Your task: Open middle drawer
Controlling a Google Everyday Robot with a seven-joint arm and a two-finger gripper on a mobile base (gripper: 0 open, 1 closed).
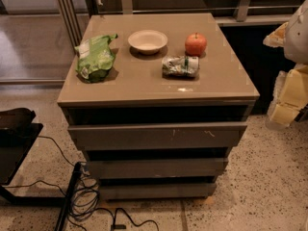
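The middle drawer (156, 168) is a plain grey-brown flat front, second of three in the low cabinet (144, 83). No tray inside it shows. Above it is the taller front with pale scratch marks (156, 136). Below it is the thin grey-brown bottom front (156, 190). My gripper (288, 97) is at the right edge of the view, white and pale yellow. It hangs beside the cabinet's right side above the height of the cabinet top, apart from the drawers.
On the cabinet top lie a green snack bag (96, 57), a white bowl (147, 41), a red apple (196, 44) and a crumpled green-and-white packet (180, 66). Black cables (86, 196) and a black stand (14, 134) are on the speckled floor at left.
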